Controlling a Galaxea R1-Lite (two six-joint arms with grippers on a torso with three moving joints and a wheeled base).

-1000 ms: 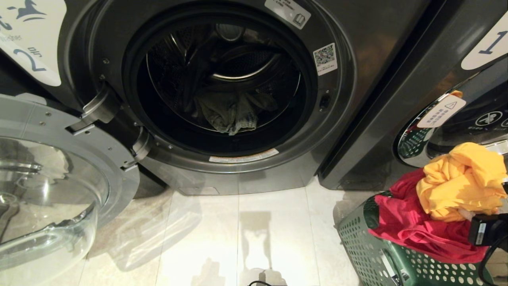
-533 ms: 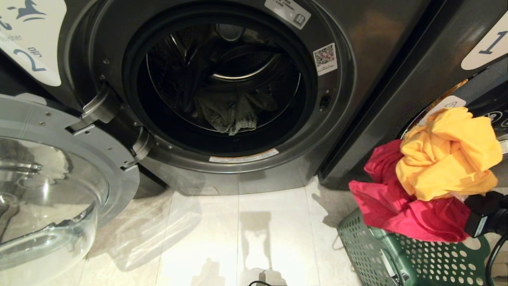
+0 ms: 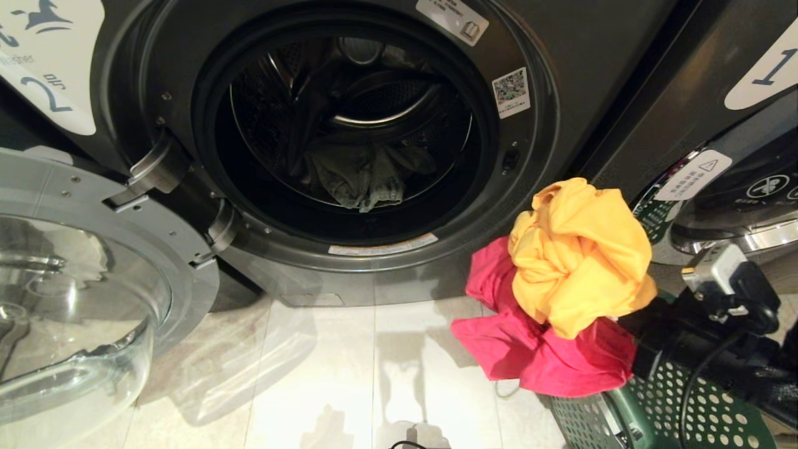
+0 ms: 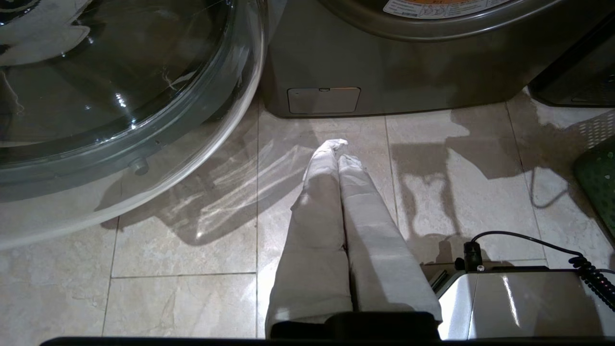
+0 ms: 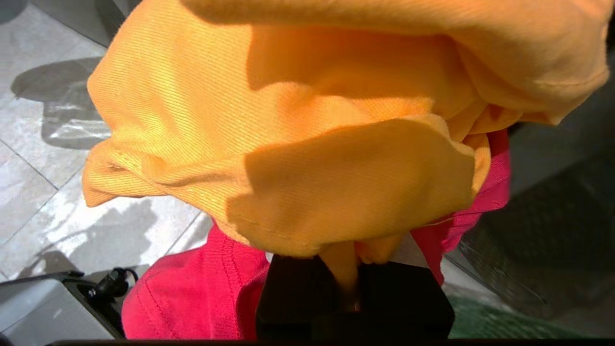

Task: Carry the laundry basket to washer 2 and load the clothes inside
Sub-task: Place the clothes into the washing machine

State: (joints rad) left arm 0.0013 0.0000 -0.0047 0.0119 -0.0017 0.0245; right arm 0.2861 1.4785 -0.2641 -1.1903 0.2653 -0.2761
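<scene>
Right gripper (image 5: 353, 283): closed on the clothes (image 3: 576, 262), a yellow cloth over a red one, held in the air.
Clothes: above the basket (image 3: 661, 411), near washer 2 (image 3: 349, 131), whose door is open.
Left gripper (image 4: 338, 149): closed, empty, above the floor.

We see washer 2 (image 3: 561, 37) clad in dark grey sheet metal with a soft satin sheen, its drum (image 3: 349, 118) of perforated polished steel. The open door (image 3: 81, 299) has a matt silver ring around thick, glossy clear glass. The floor (image 3: 324, 374) is smooth, pale stone-look tile, faintly reflective. The yellow-orange cloth (image 5: 307, 144) is a fine ribbed knit, matt; the red cloth (image 3: 548, 362) looks like similar soft jersey. The laundry basket (image 3: 717, 418) is semi-gloss green plastic. The grey garment (image 3: 361, 178) in the drum may be denim.
</scene>
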